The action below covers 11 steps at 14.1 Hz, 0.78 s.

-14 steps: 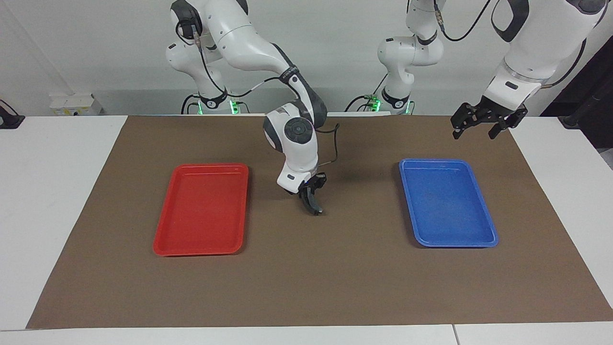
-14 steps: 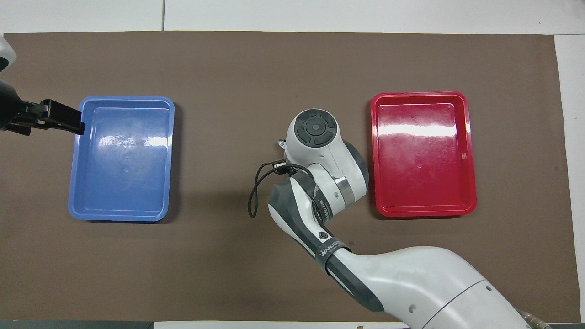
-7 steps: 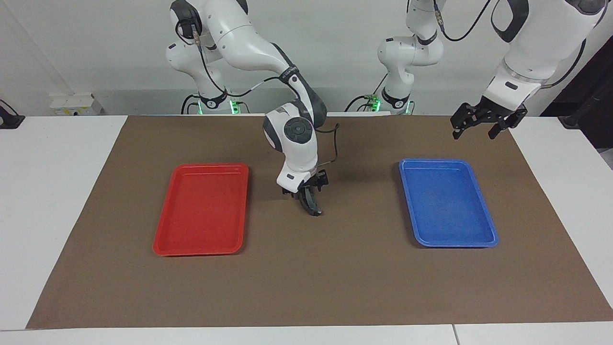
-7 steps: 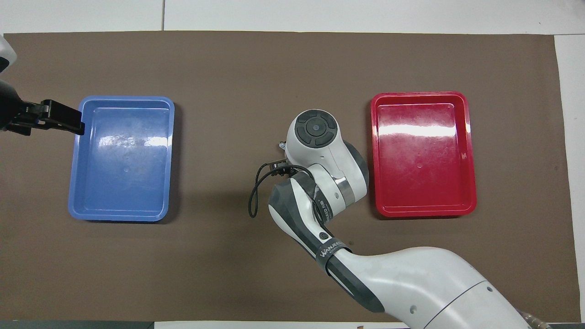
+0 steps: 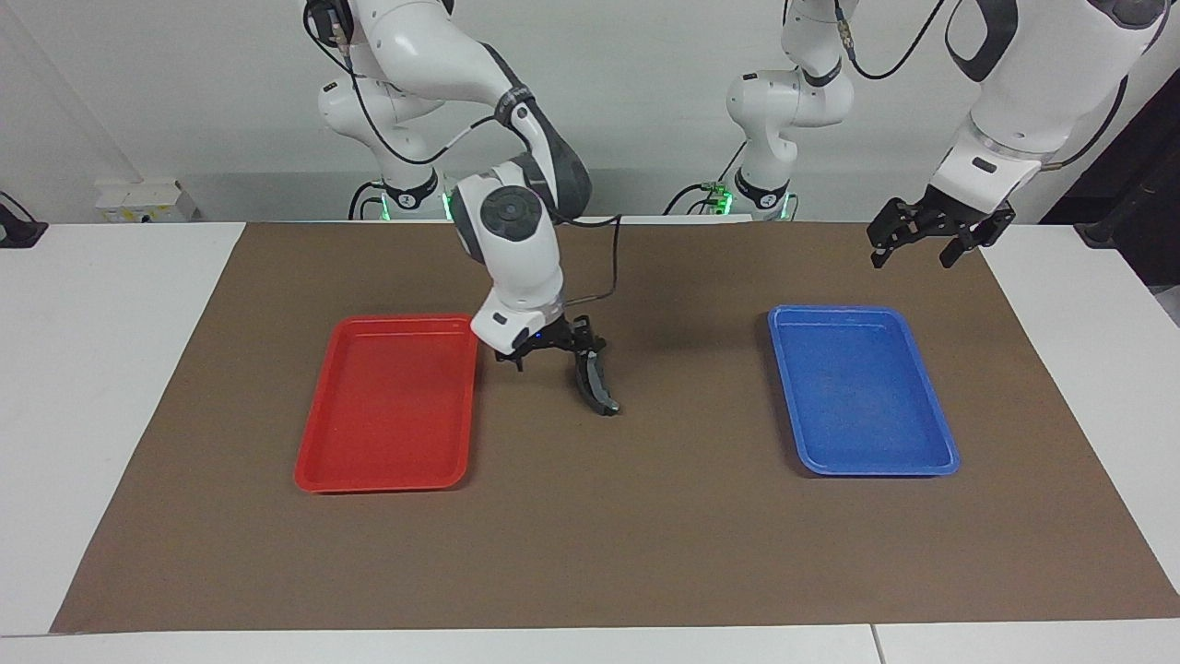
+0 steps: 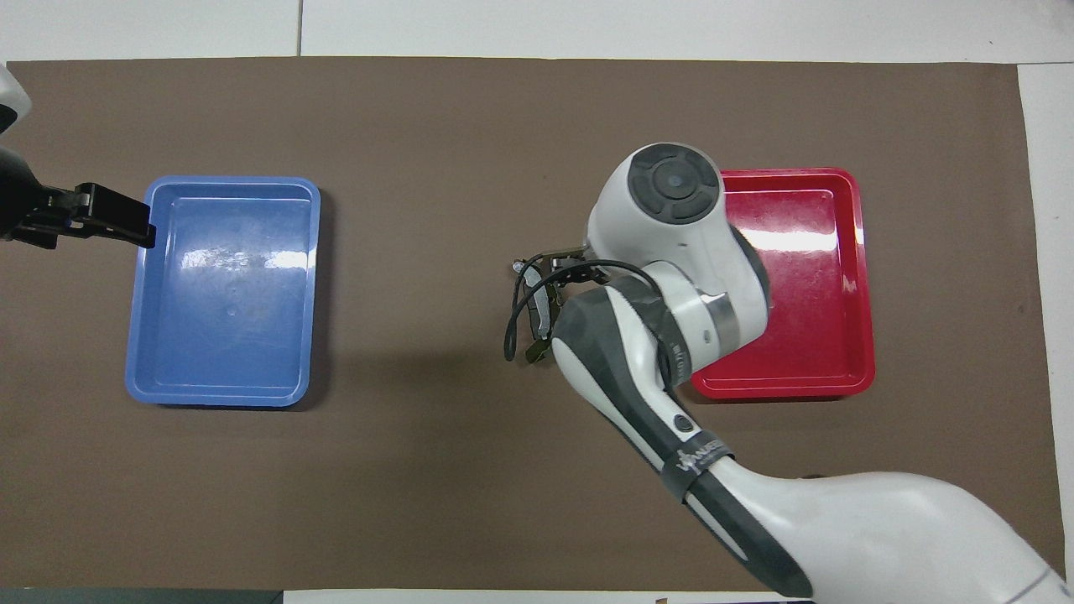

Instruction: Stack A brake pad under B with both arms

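Observation:
The crescent-shaped black pad B [image 5: 595,380] lies on the brown mat between the two trays, and it partly shows in the overhead view [image 6: 542,309]. A grey edge shows under its end farther from the robots. I cannot tell whether that edge is the short pad A or B's own lining. My right gripper [image 5: 551,355] is open and empty well above the mat, between pad B and the red tray. The fingertips are well above the pad. My left gripper [image 5: 922,247] hangs open and empty over the mat at the left arm's end and waits.
A red tray [image 5: 387,480] lies empty toward the right arm's end, partly covered by the right wrist in the overhead view [image 6: 780,387]. A blue tray [image 5: 876,468] lies empty toward the left arm's end. The brown mat [image 5: 645,535] covers the table.
My right gripper has opened, let go of pad B and swung toward the red tray. The pad stays on the mat. The left arm has not moved.

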Each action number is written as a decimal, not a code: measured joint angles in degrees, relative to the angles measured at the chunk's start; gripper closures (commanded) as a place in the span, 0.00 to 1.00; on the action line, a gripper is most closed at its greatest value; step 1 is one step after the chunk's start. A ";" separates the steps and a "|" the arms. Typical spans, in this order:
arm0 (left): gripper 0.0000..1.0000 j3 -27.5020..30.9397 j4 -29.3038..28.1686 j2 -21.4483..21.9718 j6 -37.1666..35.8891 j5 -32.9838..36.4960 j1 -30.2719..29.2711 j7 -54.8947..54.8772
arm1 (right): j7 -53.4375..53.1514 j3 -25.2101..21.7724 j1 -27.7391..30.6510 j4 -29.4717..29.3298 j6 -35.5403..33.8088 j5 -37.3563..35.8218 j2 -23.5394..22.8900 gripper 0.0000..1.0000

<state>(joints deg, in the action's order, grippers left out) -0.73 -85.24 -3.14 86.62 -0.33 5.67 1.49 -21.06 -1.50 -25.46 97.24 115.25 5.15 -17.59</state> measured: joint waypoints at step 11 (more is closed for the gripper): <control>0.00 -0.32 0.00 0.00 0.00 0.00 0.05 -0.05 | 20.23 -0.21 22.95 -2.82 -23.87 -6.69 15.37 0.01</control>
<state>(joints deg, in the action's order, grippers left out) -1.05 -85.24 -3.14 86.62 -0.33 5.72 1.43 -0.82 -1.71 -2.50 94.42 91.38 -1.54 -2.22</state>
